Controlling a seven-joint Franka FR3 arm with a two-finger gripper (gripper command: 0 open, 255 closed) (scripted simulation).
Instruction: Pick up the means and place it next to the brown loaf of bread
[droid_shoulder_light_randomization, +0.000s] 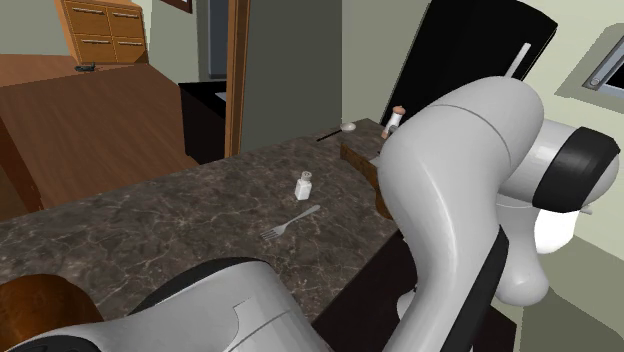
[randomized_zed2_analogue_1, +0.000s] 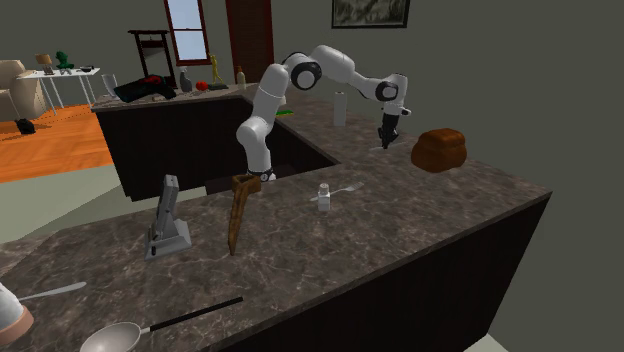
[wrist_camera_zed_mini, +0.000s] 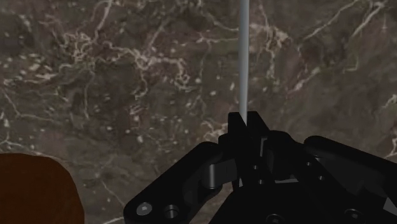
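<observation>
Black gripper (wrist_camera_zed_mini: 245, 119) clamped tight on a thin grey rod (wrist_camera_zed_mini: 243, 57) (what kind of utensil is unclear), above the dark marble counter (wrist_camera_zed_mini: 114, 76), near the brown loaf (randomized_zed2_analogue_1: 440, 150).

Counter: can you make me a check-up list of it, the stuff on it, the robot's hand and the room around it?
Surface: dark veined counter, level.
Job's things: thin pale grey stick clasped between the fingers; brown loaf on the counter, close to the gripper but apart from it.
Clutter: fork lying beside a small white shaker; ladle and grey stand at the counter's other end.
Grippers: black gripper shut on the stick, over the counter.
Cables: nothing seen.
Surroundings: window, framed picture, orange floor.
</observation>
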